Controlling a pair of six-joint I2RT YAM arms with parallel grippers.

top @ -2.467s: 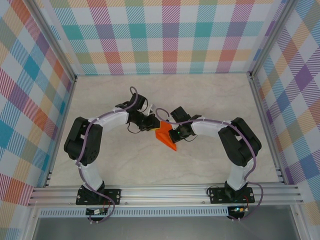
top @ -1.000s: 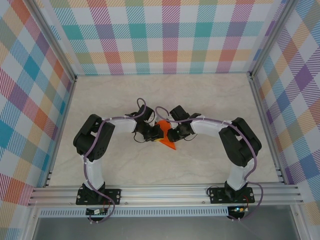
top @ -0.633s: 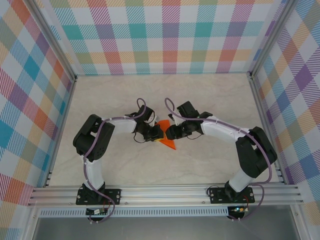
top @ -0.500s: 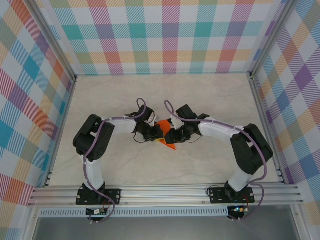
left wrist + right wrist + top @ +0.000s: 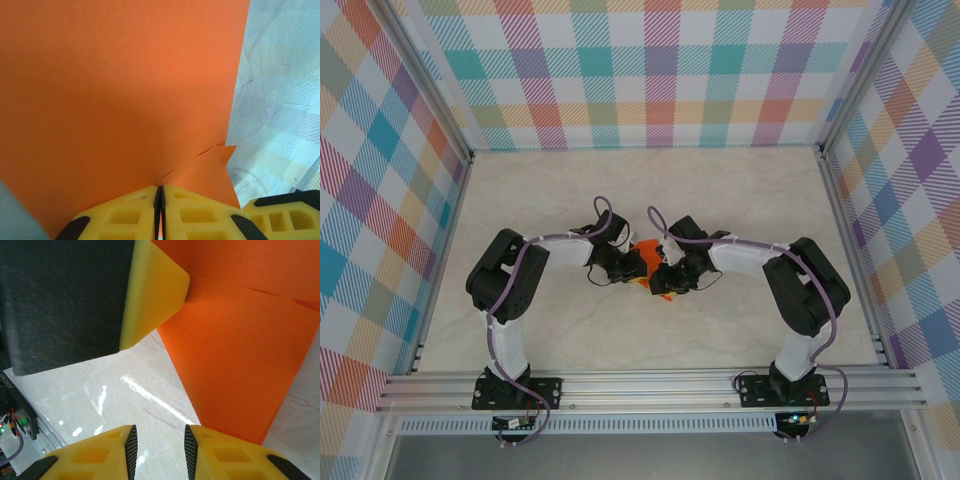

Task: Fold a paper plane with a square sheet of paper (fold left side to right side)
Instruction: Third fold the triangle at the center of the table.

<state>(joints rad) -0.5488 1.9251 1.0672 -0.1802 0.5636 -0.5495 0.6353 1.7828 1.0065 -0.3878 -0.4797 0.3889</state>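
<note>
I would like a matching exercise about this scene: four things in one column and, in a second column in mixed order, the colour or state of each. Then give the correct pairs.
Column 1
1. left end effector
2. right end effector
3. sheet of paper
4. table

Column 2
A. pale, with a marble pattern
B. shut on the edge of the paper
C. bright orange, with a folded layer
D. jaws apart, nothing between them

Pairs: 1-B; 2-D; 3-C; 4-A
</note>
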